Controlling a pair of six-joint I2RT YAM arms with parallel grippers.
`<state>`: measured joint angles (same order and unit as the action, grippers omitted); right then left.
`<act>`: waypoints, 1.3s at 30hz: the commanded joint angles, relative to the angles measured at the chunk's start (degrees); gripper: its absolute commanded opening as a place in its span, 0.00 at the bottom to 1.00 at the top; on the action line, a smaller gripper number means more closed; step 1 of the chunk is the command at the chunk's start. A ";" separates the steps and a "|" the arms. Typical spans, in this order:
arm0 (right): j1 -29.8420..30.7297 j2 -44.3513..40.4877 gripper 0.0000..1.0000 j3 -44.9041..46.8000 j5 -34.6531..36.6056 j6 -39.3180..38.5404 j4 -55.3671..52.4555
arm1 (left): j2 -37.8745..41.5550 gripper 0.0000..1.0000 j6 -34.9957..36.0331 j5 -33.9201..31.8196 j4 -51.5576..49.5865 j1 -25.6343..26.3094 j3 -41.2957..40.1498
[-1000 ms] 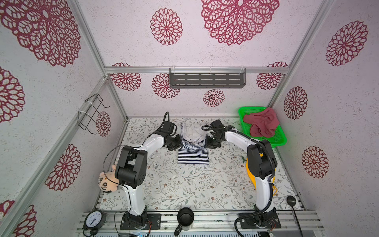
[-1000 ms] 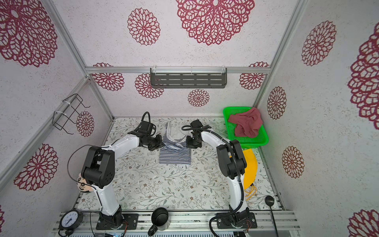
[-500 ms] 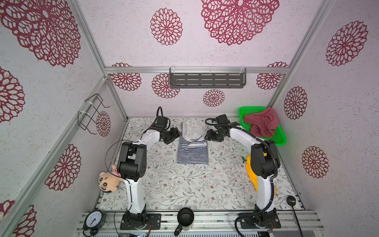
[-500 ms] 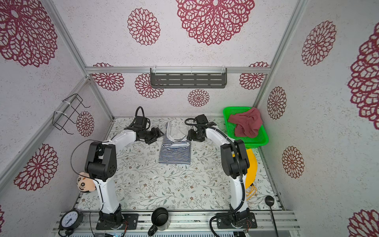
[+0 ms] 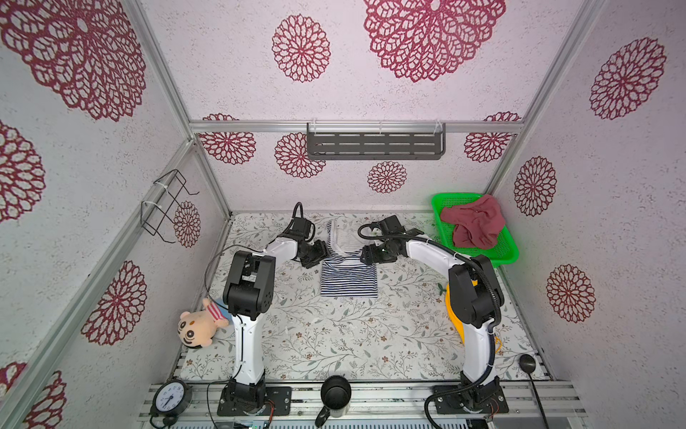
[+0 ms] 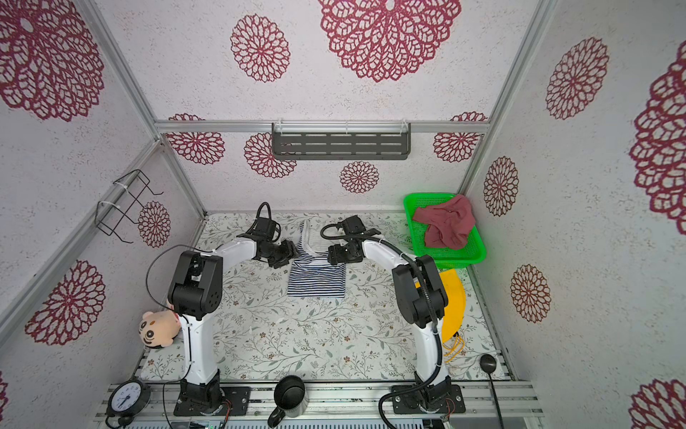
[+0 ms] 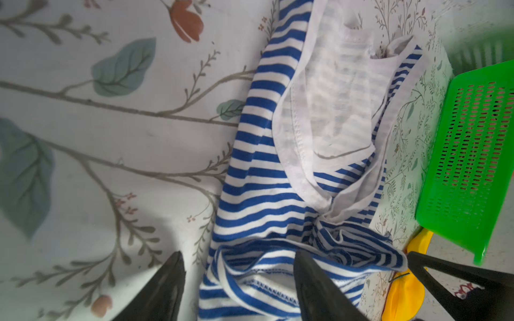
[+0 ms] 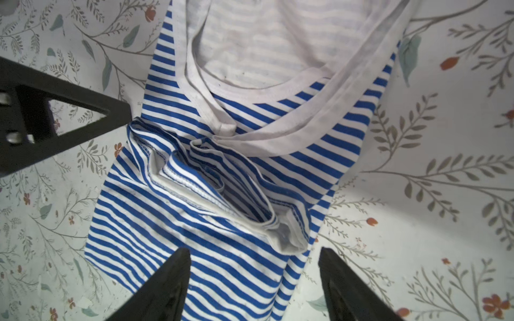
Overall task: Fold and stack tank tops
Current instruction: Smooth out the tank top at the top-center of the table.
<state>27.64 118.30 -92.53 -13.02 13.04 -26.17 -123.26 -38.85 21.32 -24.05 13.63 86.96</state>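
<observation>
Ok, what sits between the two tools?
The striped tank top: its bunched fold lies between the left tool and right tool, seen in both top views.

The striped tank top [image 5: 349, 278] is showing thin dark blue and white stripes, with white edges. The red tank top [image 5: 473, 226] is looking plain dusty red. The basket [image 5: 506, 254] is glowing bright green. The table cover [image 5: 334, 334] is showing white with grey-green leaves and tiny red flowers. The walls [image 5: 371, 96] are showing big dark red flower shapes.
</observation>
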 commanded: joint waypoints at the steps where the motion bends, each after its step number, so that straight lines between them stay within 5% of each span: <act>1: -0.64 1.45 0.68 -0.94 0.62 -1.32 2.22 | -0.46 0.57 1.68 -0.53 0.13 0.26 0.61; 8: -0.57 4.03 0.50 -2.29 -0.87 -0.56 2.36 | -1.74 0.25 1.37 0.30 -0.91 1.14 1.68; 14: -0.63 4.48 0.15 -4.29 -0.06 0.34 2.18 | -1.39 0.00 1.34 0.24 -1.44 1.14 2.62; 19: -0.91 4.81 0.06 -5.96 0.95 1.64 1.94 | -1.04 0.00 0.50 0.12 -1.35 0.87 4.00; 25: -2.34 6.68 0.06 -9.14 2.99 3.85 0.06 | -1.54 0.00 -2.29 -0.60 0.74 0.00 3.45; 33: -4.20 12.06 0.19 -16.12 2.88 5.42 -3.97 | -3.51 0.00 -7.75 -1.53 7.69 -1.15 2.34; 39: -5.56 13.50 0.45 -18.74 2.67 6.40 -2.85 | -4.99 0.04 -9.97 -1.46 10.51 -1.38 3.41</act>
<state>22.61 132.46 -108.36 -10.98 18.72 -28.51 -127.22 -47.07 20.18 -16.75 12.58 89.91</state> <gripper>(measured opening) 0.440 0.045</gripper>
